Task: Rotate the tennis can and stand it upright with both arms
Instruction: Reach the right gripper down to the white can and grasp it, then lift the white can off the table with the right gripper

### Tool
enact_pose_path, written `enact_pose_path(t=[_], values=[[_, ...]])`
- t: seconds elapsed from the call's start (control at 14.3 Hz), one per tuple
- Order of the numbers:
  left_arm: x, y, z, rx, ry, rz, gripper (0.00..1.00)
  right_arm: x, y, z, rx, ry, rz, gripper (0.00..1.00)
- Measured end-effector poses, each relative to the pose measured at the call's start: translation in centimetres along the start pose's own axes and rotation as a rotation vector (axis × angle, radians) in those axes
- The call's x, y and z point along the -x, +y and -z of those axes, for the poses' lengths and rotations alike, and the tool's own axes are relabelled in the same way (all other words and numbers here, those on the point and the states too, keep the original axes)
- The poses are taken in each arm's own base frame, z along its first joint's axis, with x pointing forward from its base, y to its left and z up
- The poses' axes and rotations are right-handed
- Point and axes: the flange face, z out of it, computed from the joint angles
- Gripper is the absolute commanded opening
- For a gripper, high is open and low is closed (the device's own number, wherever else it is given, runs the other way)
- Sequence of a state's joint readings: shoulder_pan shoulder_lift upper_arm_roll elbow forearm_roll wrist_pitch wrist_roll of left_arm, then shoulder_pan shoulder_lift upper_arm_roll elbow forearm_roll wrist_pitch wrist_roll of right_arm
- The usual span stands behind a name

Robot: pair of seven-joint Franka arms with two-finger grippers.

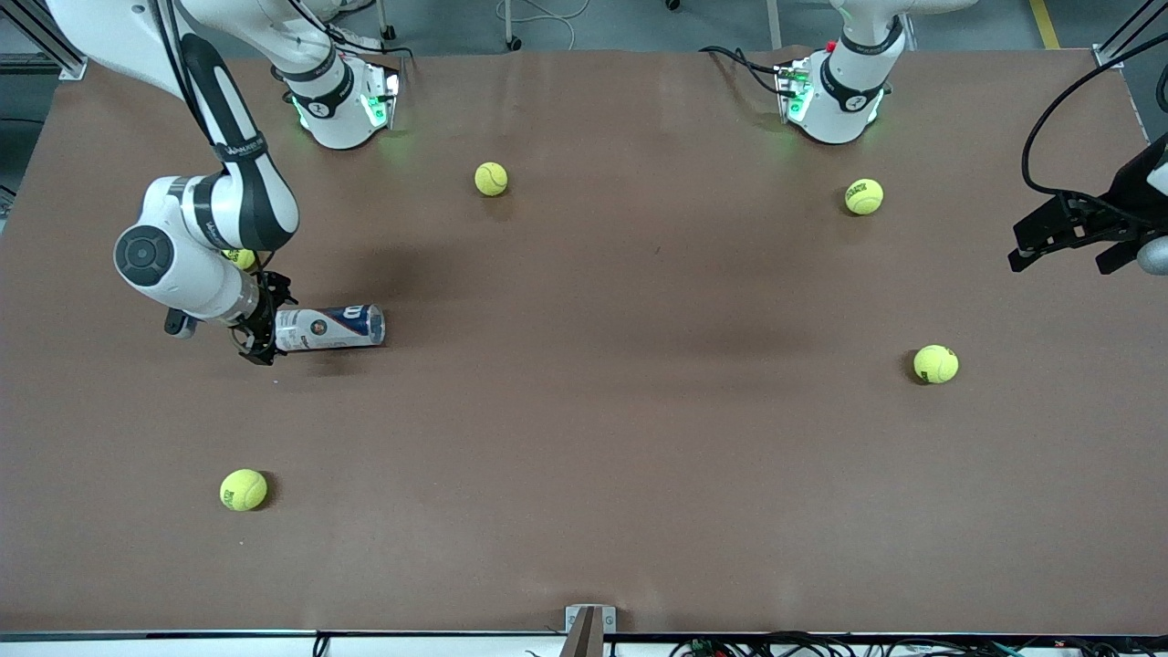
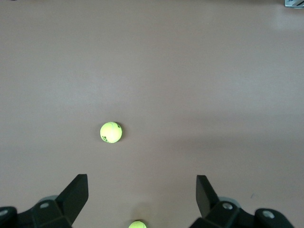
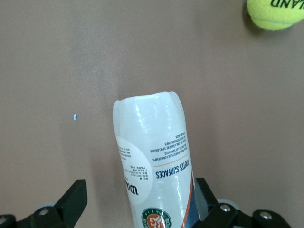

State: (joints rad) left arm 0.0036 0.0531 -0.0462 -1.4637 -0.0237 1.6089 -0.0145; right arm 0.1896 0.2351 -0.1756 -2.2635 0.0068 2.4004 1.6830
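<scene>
The tennis can (image 1: 333, 327) lies on its side on the table, toward the right arm's end, its label white, navy and red. My right gripper (image 1: 265, 328) is low at the can's end that points away from the table's middle. In the right wrist view the can (image 3: 152, 161) lies between the open fingers of the right gripper (image 3: 141, 187). Neither finger (image 3: 205, 194) is against the can yet. My left gripper (image 1: 1068, 255) hangs open and empty over the table's edge at the left arm's end. It shows open in the left wrist view (image 2: 142, 183).
Several yellow tennis balls lie on the brown table (image 1: 584, 438): one (image 1: 491, 179) near the right arm's base, one (image 1: 863, 196) near the left arm's base, one (image 1: 935, 363), one (image 1: 243, 489), and one (image 1: 239, 258) partly hidden by the right arm.
</scene>
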Motion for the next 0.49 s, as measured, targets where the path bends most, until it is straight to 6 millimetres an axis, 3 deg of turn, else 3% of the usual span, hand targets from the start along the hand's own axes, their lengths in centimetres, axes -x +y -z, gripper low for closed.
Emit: enact_pose_path(t=[0.49], values=[[0.0,0.0,0.0,0.0,0.0,0.0,1.0,0.7,0.6,-3.2,-0.007,0.009,-0.007,1.0]])
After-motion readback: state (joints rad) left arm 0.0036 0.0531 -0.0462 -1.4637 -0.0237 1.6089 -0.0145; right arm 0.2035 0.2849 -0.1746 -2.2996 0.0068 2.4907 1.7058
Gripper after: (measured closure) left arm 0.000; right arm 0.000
